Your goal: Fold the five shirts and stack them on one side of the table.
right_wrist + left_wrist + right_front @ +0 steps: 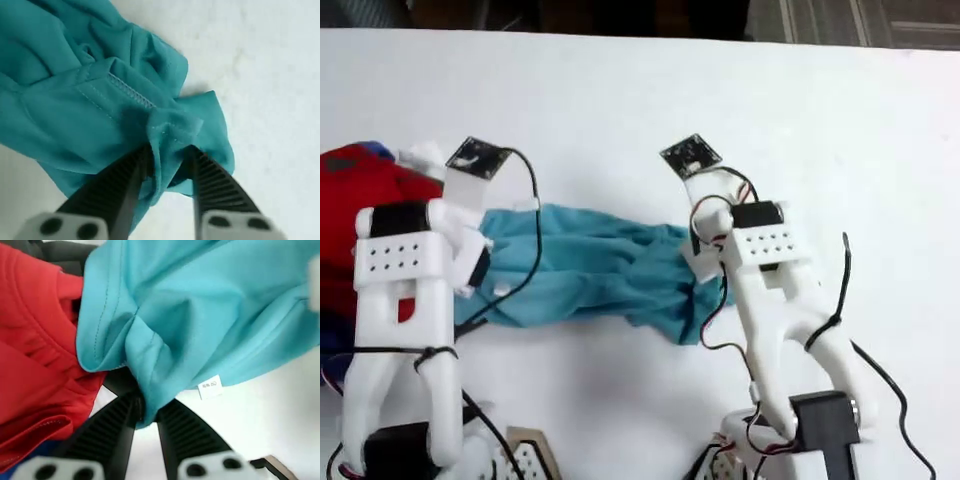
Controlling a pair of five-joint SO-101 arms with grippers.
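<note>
Left pincer point(145, 410) and right pincer point(167, 160): arms extended side by side, wrists pitched down, jaws pinched closed.

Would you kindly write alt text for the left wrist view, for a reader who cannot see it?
The left hand pinches a fold of a teal shirt between black fingers. A red shirt lies bunched beside it on a white table; a white tag shows at the teal hem.

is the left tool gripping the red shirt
No, the left tool is pinched on the teal shirt; the red shirt lies beside it.
</note>
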